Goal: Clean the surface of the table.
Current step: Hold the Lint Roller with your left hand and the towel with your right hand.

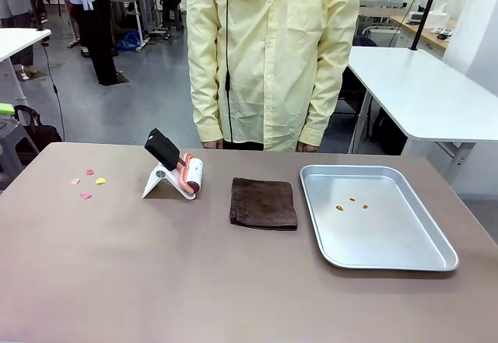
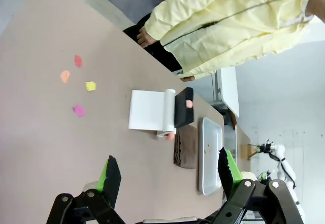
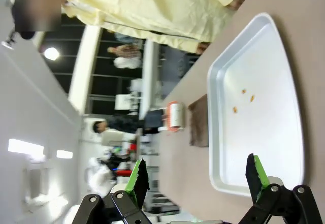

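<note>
On the worktop [image 1: 117, 281] paper scraps [image 1: 89, 183] lie left, with roller [image 1: 183, 172] and cloth [image 1: 264, 203] parked near, presumably for my cleaning; left and right jaws spread, empty.

Lint roller [image 1: 191, 174] on stand [image 1: 159, 182], brown cloth [image 1: 264, 202], steel tray [image 1: 389, 238], coloured scraps [image 1: 100, 180]
</note>
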{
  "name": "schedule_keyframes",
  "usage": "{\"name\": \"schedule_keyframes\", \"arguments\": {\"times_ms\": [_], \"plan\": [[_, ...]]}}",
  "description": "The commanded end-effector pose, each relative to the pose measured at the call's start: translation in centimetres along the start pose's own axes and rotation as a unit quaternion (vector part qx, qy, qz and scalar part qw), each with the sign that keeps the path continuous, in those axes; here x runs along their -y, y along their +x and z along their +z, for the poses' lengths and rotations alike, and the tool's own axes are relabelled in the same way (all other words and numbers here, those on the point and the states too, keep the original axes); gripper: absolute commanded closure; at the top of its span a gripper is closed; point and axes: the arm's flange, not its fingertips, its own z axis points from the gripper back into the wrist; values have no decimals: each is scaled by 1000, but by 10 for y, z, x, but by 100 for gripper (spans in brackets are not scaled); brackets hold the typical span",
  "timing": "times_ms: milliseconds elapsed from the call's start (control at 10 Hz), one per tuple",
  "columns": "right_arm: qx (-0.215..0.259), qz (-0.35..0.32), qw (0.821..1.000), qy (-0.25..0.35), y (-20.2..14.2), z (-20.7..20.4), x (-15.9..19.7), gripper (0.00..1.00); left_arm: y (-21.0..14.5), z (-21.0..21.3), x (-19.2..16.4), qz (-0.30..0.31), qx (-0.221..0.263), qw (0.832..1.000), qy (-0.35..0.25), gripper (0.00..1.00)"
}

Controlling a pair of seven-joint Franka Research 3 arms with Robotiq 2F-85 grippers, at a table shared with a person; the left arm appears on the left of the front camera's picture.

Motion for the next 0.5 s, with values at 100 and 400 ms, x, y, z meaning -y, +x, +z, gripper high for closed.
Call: {"name": "schedule_keyframes", "arguments": {"times_ms": [100,400], "plan": [[-42,163,978,-120,-21,-68,-93,0,21,-45,67,-95,-66,993,22,0],[-109,236,937,-232,-6,-191,-150,0,46,-120,107,-133,-156,976,74,0]]}}
